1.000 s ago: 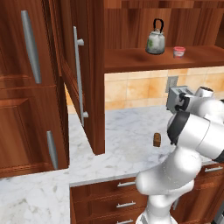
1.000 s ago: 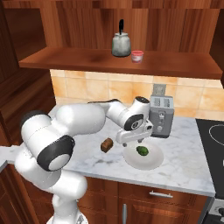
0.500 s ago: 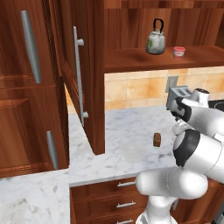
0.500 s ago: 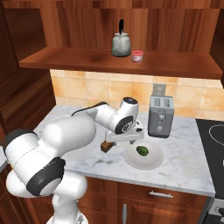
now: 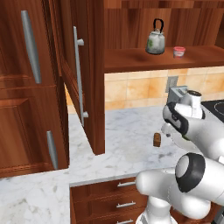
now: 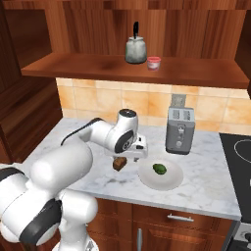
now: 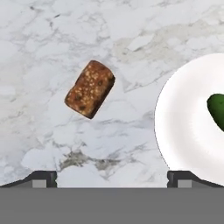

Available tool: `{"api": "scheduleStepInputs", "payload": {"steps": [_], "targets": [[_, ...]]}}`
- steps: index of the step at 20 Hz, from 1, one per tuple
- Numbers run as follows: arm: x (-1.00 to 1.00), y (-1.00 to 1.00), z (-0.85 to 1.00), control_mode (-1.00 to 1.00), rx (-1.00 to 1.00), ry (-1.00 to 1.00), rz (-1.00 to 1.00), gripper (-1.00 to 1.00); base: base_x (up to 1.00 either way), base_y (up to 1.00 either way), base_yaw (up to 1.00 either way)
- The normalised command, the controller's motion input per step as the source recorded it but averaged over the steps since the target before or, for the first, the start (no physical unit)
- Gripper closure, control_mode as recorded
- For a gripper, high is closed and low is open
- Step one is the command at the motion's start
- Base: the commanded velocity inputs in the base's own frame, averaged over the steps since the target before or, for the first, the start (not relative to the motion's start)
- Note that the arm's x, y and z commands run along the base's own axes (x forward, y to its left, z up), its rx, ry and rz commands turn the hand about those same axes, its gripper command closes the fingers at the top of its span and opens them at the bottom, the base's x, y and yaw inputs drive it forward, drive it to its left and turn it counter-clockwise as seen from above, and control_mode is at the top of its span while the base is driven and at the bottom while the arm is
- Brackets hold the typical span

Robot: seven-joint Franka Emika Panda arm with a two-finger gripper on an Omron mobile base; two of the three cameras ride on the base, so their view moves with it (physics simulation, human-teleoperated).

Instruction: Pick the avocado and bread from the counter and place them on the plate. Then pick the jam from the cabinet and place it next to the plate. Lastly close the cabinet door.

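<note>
The gripper (image 7: pixel 112 177) hovered above the counter (image 7: pixel 52 39) with its jaws wide apart and empty, seemingly lining up over the bread (image 7: pixel 90 89). That small brown, seed-flecked chunk lay on the marble just beside the plate (image 7: pixel 183 127), which carried the dark-green avocado (image 7: pixel 217 109). Farther back, the jam (image 6: pixel 153 62) sat in the cabinet (image 6: pixel 132 73).

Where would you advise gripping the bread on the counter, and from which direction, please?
Come straight down on the bread, which lies flat on the counter beside the plate. It is oblong and skewed in the hand view, so I would probably roll the open gripper to close across its shorter width at mid-length.
</note>
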Motion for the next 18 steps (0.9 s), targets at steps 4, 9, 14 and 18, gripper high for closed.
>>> {"api": "scheduleStepInputs", "payload": {"steps": [4,9,14,18], "targets": [[0.0,0.48,0.06,-1.0,0.0,0.0,-0.19,-1.0,0.0,0.0,0.0],[0.03,0.44,0.02,-1.0,0.0,0.0,-0.18,-1.0,0.0,0.0,0.0],[0.16,0.32,-0.04,-1.0,-0.03,0.01,-0.14,-1.0,0.0,0.0,0.0],[0.3,0.13,-0.2,-1.0,-0.1,0.04,-0.08,-1.0,0.0,0.0,0.0]]}}
